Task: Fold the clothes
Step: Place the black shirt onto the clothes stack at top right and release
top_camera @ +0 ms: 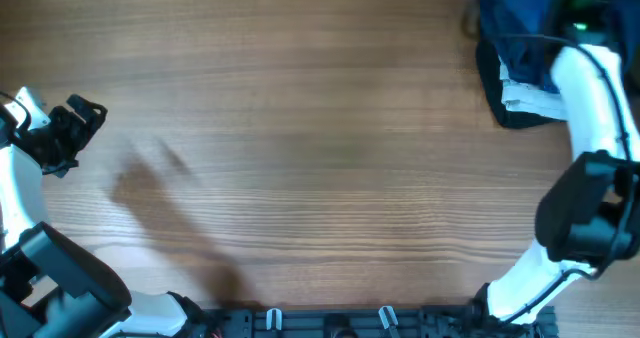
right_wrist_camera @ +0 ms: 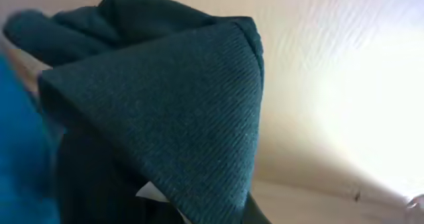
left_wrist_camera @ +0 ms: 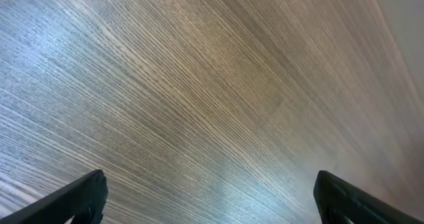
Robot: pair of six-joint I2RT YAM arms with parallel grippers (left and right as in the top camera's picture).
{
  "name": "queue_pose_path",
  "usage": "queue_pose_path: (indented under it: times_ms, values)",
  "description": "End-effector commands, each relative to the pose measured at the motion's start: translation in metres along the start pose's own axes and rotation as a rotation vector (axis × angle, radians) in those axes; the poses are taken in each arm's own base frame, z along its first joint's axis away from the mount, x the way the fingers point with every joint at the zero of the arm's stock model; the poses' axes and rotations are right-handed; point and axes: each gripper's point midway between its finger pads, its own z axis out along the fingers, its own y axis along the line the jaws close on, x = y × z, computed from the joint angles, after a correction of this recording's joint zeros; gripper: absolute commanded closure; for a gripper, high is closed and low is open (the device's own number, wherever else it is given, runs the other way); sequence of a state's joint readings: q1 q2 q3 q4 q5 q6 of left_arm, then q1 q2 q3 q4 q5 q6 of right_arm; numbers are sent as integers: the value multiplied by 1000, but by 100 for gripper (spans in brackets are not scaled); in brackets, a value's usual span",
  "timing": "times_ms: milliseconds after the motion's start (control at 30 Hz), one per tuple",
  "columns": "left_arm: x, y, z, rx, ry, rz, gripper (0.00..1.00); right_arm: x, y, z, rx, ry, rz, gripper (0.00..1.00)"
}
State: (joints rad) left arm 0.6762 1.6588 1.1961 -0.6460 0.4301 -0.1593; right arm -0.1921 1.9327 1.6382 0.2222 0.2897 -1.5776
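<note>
The clothes [top_camera: 517, 116] lie bunched at the table's far right corner, black fabric under a bright blue garment [top_camera: 515, 13] and a small white piece [top_camera: 530, 96]. My right arm [top_camera: 590, 88] reaches over this pile, and its wrist hides the gripper from above. In the right wrist view a dark ribbed fold of the clothes [right_wrist_camera: 165, 118] rises in a peak right at the jaws and covers them. Only one dark fingertip [right_wrist_camera: 257, 215] shows, so the right gripper is shut with this fabric in it. My left gripper [top_camera: 85, 118] [left_wrist_camera: 211, 177] hangs wide open over bare wood at the far left.
The wooden table [top_camera: 320, 158] stretches between the two arms. Bright blue cloth [right_wrist_camera: 16, 158] fills the left edge of the right wrist view, and a white scrap [right_wrist_camera: 151, 192] peeks out below the dark fold. The arm bases stand along the front edge.
</note>
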Motion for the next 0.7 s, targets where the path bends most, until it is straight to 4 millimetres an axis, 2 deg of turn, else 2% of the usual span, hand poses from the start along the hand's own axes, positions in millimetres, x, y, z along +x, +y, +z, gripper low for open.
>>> queue_pose_path:
  times_ms: [0, 67, 133, 233, 267, 367, 500, 567, 667]
  values:
    - [0, 2, 3, -6, 2, -56, 0, 23, -5, 1, -32, -63, 16, 96]
    - [-1, 2, 3, -6, 1, -60, 0, 28, 23, 0, -147, -85, 21, 96]
    - [-1, 2, 3, -5, 0, -59, 0, 21, 53, -7, -271, -143, 12, 96]
    - [-1, 2, 3, -6, 0, -59, 0, 13, 63, -11, -316, -163, 6, 95]
    - [-1, 2, 3, -6, 0, -59, 0, 8, 72, -16, -353, -172, -1, 0]
    - [-1, 2, 3, -6, 0, -59, 0, -14, 96, -36, -477, -206, -4, 0]
    - [-1, 2, 3, -6, -1, -59, 0, -69, 123, -82, -643, -304, -36, 0]
    - [-1, 2, 3, -6, -1, -59, 0, -98, 124, -103, -672, -356, -49, 0]
    - [-1, 2, 3, -6, 0, -59, 0, -134, 102, -128, -661, -379, 105, 0]
